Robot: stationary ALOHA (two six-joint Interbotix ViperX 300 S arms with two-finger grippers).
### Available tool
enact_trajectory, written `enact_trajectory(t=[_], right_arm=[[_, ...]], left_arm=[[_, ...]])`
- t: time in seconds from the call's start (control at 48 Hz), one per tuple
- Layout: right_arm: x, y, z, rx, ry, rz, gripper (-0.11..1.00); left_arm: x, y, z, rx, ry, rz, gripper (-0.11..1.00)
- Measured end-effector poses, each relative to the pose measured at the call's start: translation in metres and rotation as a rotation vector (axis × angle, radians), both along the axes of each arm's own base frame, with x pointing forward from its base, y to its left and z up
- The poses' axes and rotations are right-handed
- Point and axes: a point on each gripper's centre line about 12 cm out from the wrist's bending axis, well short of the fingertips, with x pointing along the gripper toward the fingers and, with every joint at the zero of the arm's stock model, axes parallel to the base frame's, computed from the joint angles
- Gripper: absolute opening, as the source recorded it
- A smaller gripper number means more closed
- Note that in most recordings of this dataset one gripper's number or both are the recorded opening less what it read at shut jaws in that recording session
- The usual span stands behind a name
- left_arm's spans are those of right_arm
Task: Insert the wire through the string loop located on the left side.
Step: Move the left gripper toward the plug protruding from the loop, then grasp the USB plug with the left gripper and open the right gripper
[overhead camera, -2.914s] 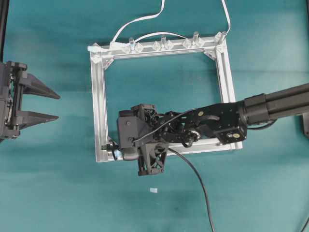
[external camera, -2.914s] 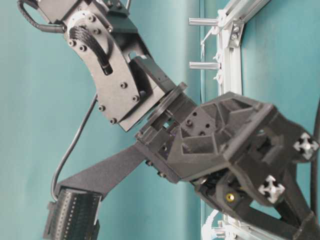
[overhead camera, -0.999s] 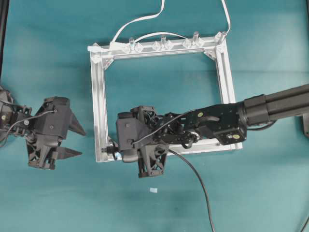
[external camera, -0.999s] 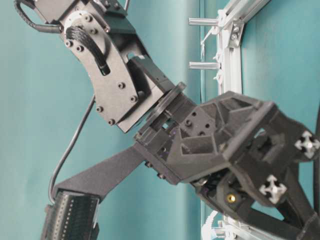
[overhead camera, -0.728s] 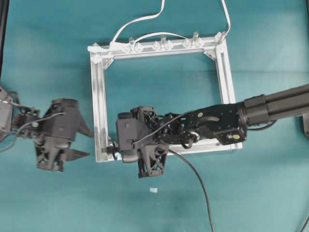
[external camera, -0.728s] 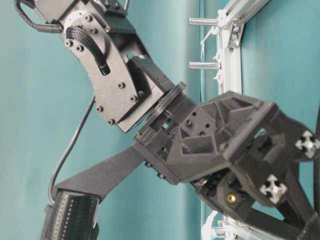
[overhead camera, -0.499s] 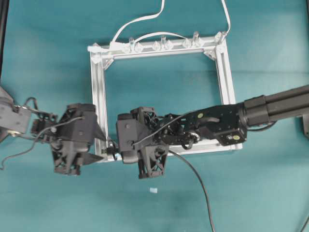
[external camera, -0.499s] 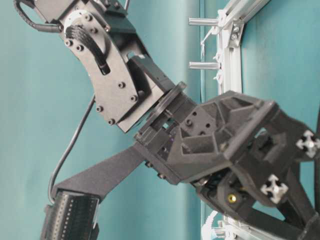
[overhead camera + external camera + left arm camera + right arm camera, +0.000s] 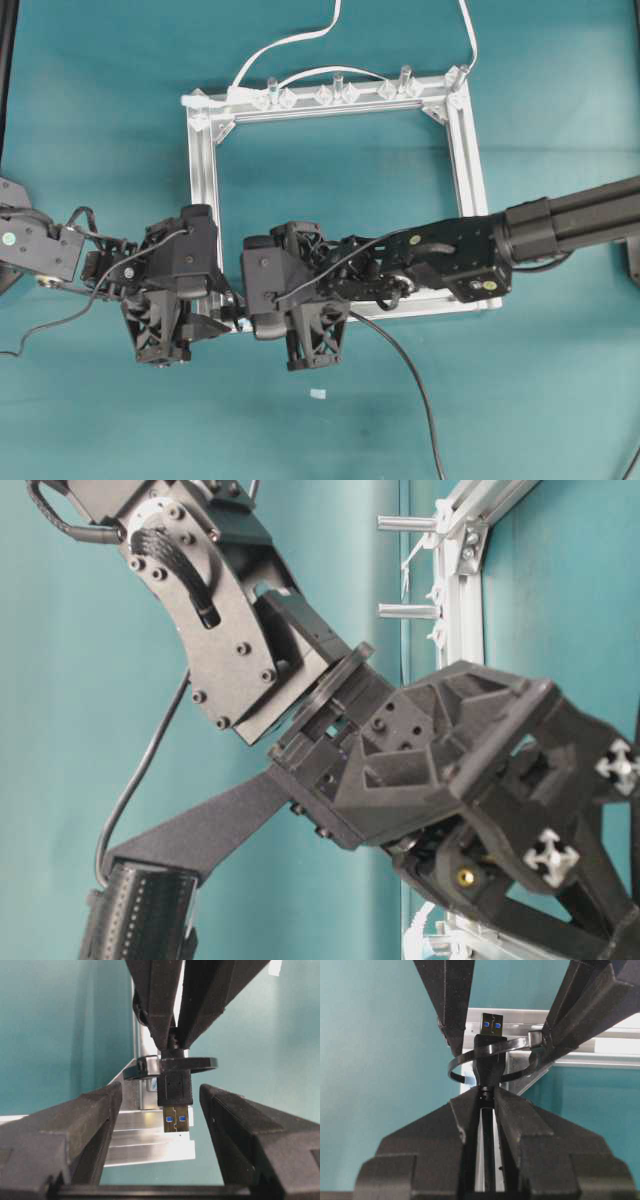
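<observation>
Between your left gripper's [image 9: 160,1115] wide-spread fingers [image 9: 75,1125] hangs the wire's [image 9: 175,1090] plug, its metal tip already poking through the string loop [image 9: 150,1065]. Just behind it, your right gripper [image 9: 175,1035] is clamped on the wire. Beyond sits the silver frame's [image 9: 145,1135] corner, where the loop is tied.

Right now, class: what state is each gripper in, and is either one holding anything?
Left gripper: open, holding nothing, its fingers either side of the plug.
Right gripper: shut on the wire, plug poking through the string loop.
</observation>
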Motion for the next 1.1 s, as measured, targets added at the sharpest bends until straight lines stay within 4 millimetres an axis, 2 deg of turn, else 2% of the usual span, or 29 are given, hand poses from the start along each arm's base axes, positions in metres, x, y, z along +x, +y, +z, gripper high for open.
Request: enact_trajectory(t=[0.271, 0.395, 0.479, 0.624, 1.103], right_arm=[[0.0004, 0.0, 0.0005, -0.001, -0.002, 0.001, 0.15], [0.0001, -0.0001, 0.0001, -0.003, -0.002, 0.001, 0.15], [0.0006, -0.0001, 0.0007, -0.002, -0.004, -0.001, 0.15], [0.0017, -0.0019, 0.0019, -0.005, -0.017, -0.01, 0.15], [0.0004, 0.0, 0.0002, -0.008, -0.028, -0.018, 0.15]], left_arm=[[0.0009, -0.0002, 0.0004, -0.001, -0.001, 0.001, 0.68], [0.0009, -0.0002, 0.0009, -0.002, -0.003, 0.001, 0.64], [0.0008, -0.0002, 0.0003, -0.001, 0.0, 0.001, 0.55], [-0.0004, -0.001, -0.0006, 0.001, 0.011, -0.002, 0.2], [-0.0006, -0.001, -0.0002, 0.001, 0.016, -0.002, 0.21]])
